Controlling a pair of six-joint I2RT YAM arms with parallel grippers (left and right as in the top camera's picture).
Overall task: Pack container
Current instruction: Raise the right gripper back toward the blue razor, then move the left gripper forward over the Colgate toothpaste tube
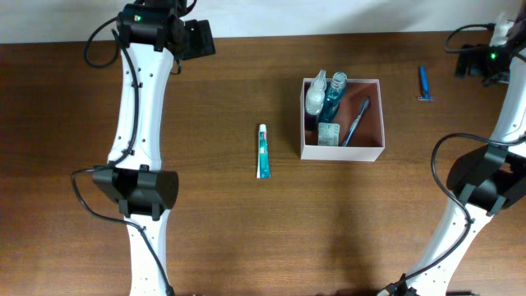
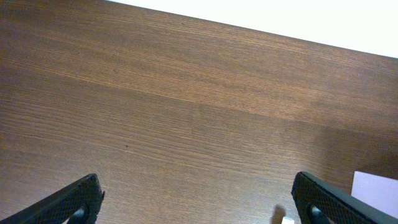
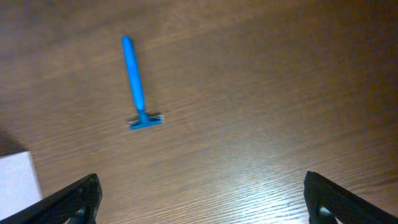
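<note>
The container (image 1: 341, 153), a white-walled box with a pinkish inside, stands right of the table's middle. In it are a clear bottle (image 1: 316, 94), a blue bottle (image 1: 334, 94), a blue toothbrush (image 1: 357, 122) and a green-and-white packet (image 1: 329, 134). A toothpaste tube (image 1: 263, 151) lies to its left on the wood. A blue razor (image 1: 424, 84) lies at the back right, and the right wrist view shows the razor (image 3: 138, 84) ahead of my open, empty right gripper (image 3: 202, 199). My left gripper (image 2: 198, 202) is open over bare wood at the back left.
In the overhead view my left gripper (image 1: 197, 39) and right gripper (image 1: 472, 59) sit near the table's far edge. A container corner (image 2: 379, 190) shows at the left wrist view's right edge, and a container corner (image 3: 18, 177) at the right wrist view's lower left.
</note>
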